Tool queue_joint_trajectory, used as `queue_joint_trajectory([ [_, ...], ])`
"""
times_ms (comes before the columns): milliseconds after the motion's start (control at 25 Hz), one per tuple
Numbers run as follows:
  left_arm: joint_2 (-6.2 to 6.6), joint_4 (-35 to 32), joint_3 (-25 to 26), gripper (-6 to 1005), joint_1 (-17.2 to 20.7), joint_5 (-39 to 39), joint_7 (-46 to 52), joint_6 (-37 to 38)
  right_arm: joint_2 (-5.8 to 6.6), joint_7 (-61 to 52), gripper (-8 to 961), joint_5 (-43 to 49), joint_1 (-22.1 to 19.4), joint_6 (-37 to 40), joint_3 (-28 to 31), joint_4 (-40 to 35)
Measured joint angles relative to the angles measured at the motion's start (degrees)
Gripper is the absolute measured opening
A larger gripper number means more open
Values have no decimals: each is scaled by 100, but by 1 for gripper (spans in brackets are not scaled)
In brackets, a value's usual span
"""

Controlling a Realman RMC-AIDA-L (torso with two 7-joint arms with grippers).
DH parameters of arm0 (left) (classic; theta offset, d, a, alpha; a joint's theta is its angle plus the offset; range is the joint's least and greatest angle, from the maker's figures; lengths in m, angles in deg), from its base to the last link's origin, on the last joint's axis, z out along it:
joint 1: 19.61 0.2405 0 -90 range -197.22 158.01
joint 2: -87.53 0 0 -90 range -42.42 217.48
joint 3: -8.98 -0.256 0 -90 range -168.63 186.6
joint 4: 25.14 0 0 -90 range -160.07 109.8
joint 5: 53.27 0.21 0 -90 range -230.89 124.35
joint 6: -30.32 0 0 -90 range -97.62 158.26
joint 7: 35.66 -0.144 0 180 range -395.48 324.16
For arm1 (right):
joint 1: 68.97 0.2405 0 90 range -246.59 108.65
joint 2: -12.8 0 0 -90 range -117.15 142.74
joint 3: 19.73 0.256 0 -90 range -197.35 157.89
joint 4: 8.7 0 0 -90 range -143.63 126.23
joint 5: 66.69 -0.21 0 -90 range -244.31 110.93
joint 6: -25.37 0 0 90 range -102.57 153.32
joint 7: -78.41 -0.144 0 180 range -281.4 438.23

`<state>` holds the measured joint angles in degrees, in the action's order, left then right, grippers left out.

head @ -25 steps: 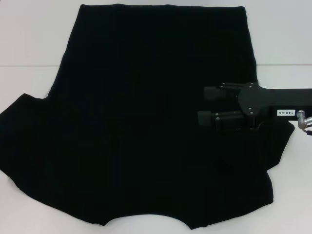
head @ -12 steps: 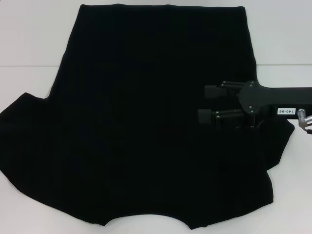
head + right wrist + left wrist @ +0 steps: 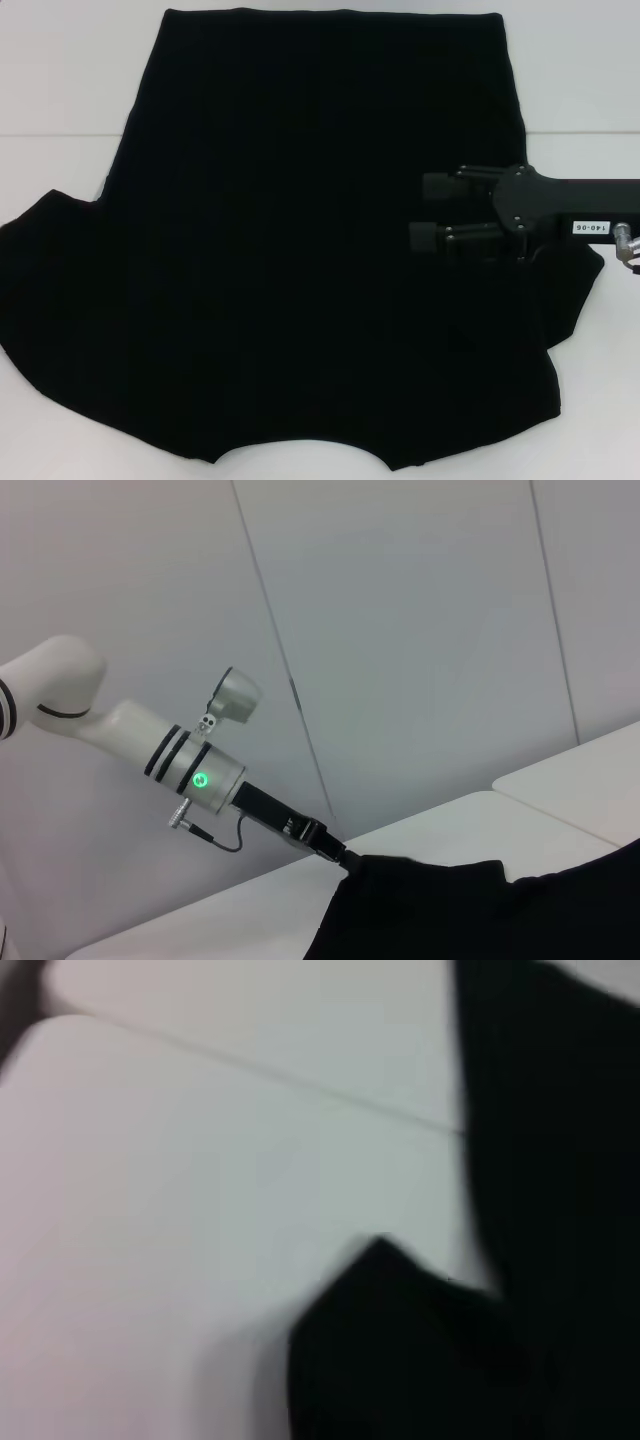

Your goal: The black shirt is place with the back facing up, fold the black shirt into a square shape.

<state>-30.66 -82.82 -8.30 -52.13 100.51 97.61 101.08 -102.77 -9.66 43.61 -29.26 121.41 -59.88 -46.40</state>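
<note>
The black shirt [image 3: 300, 250] lies spread flat on the white desk [image 3: 60, 80], covering most of it, its straight hem at the far side and a sleeve reaching out to each side nearer the robot. No lettering shows on the upward face. The right claw [image 3: 425, 212] comes in from the right edge and hovers over the right part of the shirt, its two fingers [image 3: 440, 185] pointing left and set apart with nothing between them. In the right wrist view the left arm [image 3: 150, 750] reaches down to the shirt's edge [image 3: 400, 880], and the left claw [image 3: 345, 862] meets the cloth there; it is clamped. The left wrist view shows a sleeve corner [image 3: 400, 1340] against the white desk.
</note>
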Motion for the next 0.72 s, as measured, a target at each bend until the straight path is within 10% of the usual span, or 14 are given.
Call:
queue_joint_trajectory([
  [720, -180, 1486, -1149, 0, -696, -2011, -1644, 858, 7, 23, 912, 0, -16, 38, -2, -9],
])
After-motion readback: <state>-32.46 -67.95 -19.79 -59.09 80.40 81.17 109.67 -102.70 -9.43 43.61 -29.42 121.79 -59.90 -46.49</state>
